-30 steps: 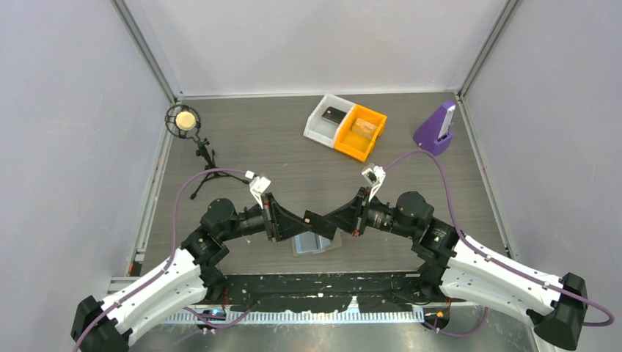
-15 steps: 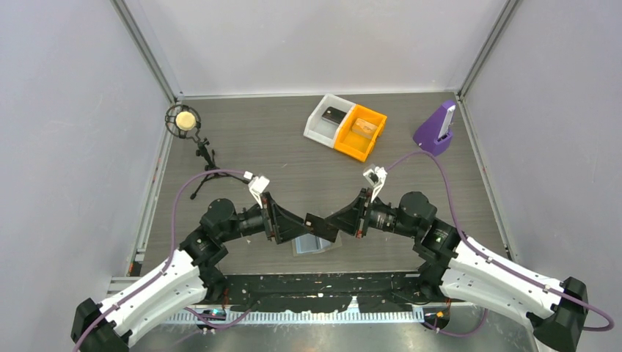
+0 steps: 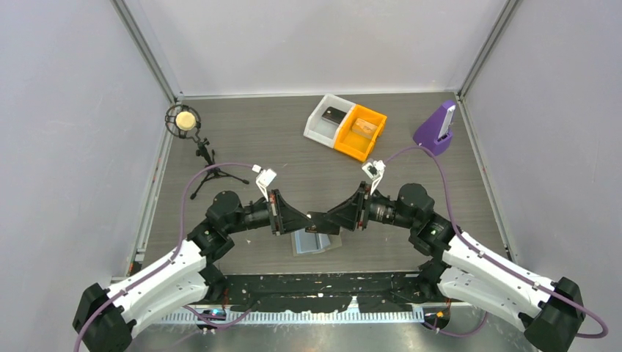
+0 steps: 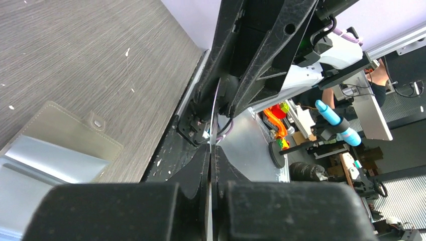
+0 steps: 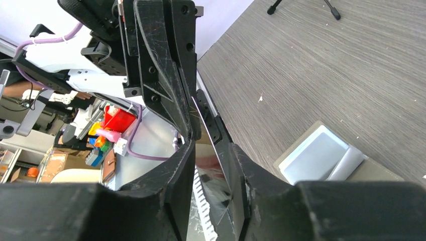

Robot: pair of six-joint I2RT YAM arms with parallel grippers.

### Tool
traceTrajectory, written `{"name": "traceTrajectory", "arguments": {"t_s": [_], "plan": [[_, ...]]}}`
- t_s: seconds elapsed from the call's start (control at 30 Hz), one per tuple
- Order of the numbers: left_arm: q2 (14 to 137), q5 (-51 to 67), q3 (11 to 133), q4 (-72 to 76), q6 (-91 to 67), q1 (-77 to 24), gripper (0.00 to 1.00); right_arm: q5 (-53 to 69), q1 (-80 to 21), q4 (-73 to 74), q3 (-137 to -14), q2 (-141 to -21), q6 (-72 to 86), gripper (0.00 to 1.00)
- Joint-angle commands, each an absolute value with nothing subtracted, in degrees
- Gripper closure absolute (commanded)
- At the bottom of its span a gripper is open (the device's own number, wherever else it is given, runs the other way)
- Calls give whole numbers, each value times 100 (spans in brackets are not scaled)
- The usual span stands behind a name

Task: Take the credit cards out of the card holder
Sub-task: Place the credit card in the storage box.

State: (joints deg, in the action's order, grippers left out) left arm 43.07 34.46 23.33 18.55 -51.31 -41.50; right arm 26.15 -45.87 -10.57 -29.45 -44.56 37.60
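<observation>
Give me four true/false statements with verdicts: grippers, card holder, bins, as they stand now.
1. The left gripper is shut on a card. True.
2. The right gripper is clamped tight on that card. False: its jaws stand apart on either side of it.
3. The card holder is lifted off the table. False: it lies open on the table below both grippers.
4. The orange bin sits right beside the white bin. True.

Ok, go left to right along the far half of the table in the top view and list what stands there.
microphone on its tripod → white bin → orange bin → purple stand
</observation>
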Motion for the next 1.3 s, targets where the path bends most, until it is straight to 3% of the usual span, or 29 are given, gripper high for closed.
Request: {"name": "traceTrajectory", "arguments": {"t_s": [0.0, 0.07, 0.3, 0.47, 0.57, 0.6, 0.77, 0.8, 1.07, 1.27], "plan": [[4428, 3476, 2555, 2471, -5306, -4105, 100, 3465, -4200, -1554, -2828, -4236, 3991, 61], [4506, 3461, 2550, 2580, -5361, -4104, 100, 3531, -4093, -1599, -2729, -4122, 4069, 62], [4756, 3492, 2535, 2903, -5538, -4099, 100, 3438, -3903, -1644, -2386, -3716, 4223, 81], [4848, 3428, 2529, 2850, -5447, -4089, 100, 3404, -3662, -1411, -2449, -3589, 4138, 86], [4915, 3397, 2571, 2685, -5395, -4022, 100, 3452, -3570, -1457, -2480, -3577, 4143, 94], [4920, 3393, 2619, 2549, -5363, -3969, 96, 3457, -3534, -1476, -2556, -3625, 4137, 94], [4611, 3162, 3066, 984, -4672, -3550, 30, 3569, -3064, -1362, -3156, -4205, 4026, 95], [4502, 3013, 3188, 514, -4381, -3526, 23, 3617, -2969, -1305, -3412, -4499, 3990, 95], [4064, 2044, 4183, -1999, -2547, -3502, 1, 3548, -2044, -569, -5457, -6879, 3383, 95], [4278, 1800, 4523, -2775, -2174, -3507, 0, 2870, -1654, 491, -7646, -9030, 3183, 95]]}}
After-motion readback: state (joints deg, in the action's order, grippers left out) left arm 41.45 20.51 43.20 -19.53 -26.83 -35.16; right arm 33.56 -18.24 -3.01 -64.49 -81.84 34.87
